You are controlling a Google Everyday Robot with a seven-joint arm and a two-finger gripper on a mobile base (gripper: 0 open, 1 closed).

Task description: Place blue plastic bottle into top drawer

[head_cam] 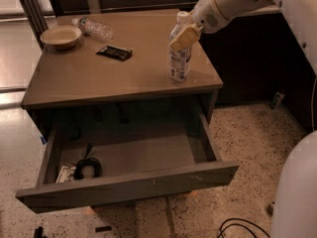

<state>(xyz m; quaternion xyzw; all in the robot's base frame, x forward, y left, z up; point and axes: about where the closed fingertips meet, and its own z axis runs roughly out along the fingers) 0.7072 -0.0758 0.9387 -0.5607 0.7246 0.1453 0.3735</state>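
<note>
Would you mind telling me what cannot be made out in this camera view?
Camera view only.
1. Upper part of the blue plastic bottle: covered by the gripper at its neck.
2. Rear of the top drawer: shadowed under the table.
3. Dark cord and pale item in the drawer's left front corner: too dim to identify.
4. Arm: cut off by the top edge.

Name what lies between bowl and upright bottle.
A lying clear bottle and a black packet, in the camera view; the gripper is against the labelled bottle.
</note>
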